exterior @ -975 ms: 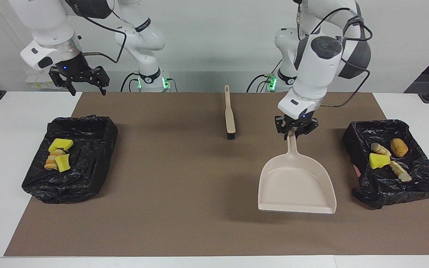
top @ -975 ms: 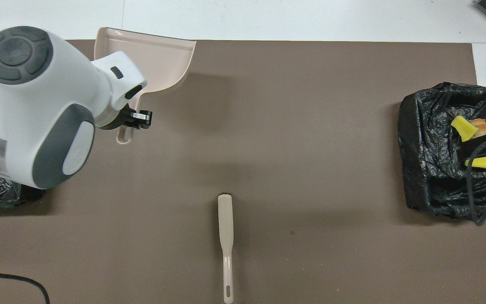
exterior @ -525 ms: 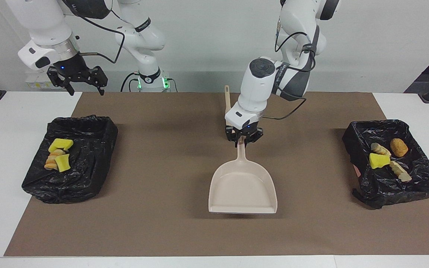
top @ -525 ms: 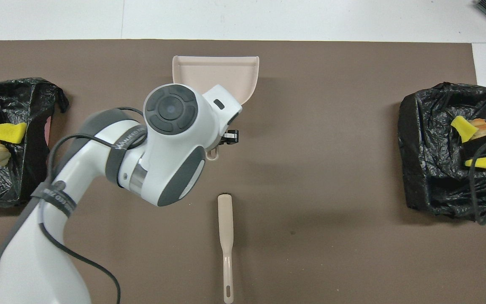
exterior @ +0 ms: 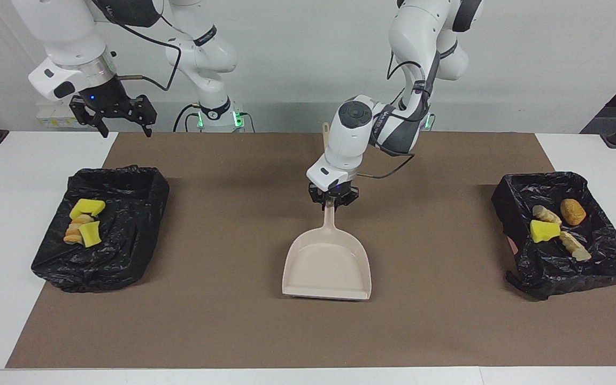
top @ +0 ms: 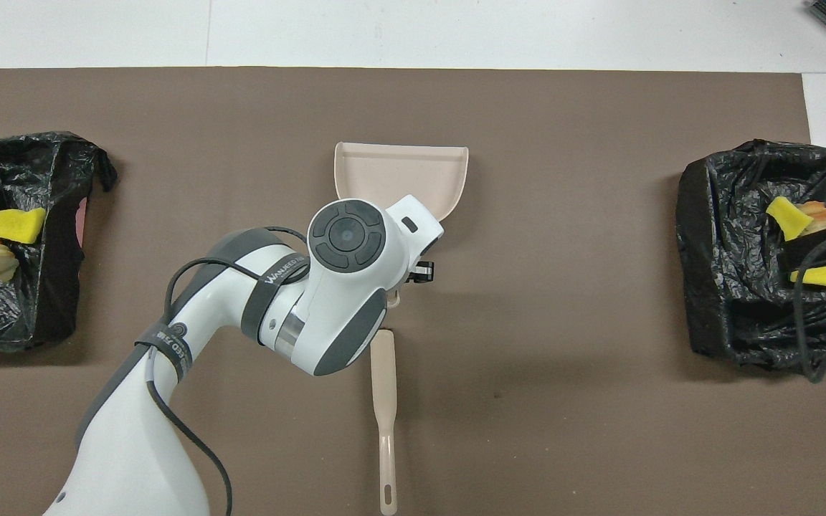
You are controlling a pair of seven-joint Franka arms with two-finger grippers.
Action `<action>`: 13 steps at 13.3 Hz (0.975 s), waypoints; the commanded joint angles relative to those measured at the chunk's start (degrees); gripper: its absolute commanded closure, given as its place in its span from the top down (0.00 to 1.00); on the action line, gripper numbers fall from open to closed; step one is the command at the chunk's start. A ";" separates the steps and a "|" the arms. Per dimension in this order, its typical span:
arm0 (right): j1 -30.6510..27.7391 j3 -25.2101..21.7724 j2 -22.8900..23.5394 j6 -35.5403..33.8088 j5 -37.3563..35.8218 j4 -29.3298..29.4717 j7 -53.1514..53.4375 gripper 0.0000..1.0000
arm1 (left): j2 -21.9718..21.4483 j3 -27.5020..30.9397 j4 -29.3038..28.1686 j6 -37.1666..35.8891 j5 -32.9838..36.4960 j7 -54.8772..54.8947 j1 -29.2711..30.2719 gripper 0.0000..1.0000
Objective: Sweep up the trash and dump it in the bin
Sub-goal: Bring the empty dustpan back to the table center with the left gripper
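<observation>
My left gripper [exterior: 331,200] has carried the dustpan [exterior: 327,266], clamped by its handle, from the bin [exterior: 597,251] at my left arm's end to mid-table. The trash [exterior: 545,230] lies binned (dumping looks finished). My right gripper [exterior: 117,115] hangs open, waiting.

dustpan [exterior: 328,264] – held mid-mat [exterior: 233,331], farther from the robots than the brush [top: 383,401] | trash [exterior: 84,222] [exterior: 556,227] – held in two bins [exterior: 126,251] [exterior: 602,267], one at each arm's end

Left hand [exterior: 332,200] clamped shut, right hand [exterior: 114,113] open, raised
</observation>
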 commanded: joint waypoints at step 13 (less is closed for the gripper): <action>-0.12 0.11 -1.40 1.56 0.22 -1.95 0.39 1.00 | -5.78 4.16 -0.77 -4.08 -0.67 -4.09 4.15 1.00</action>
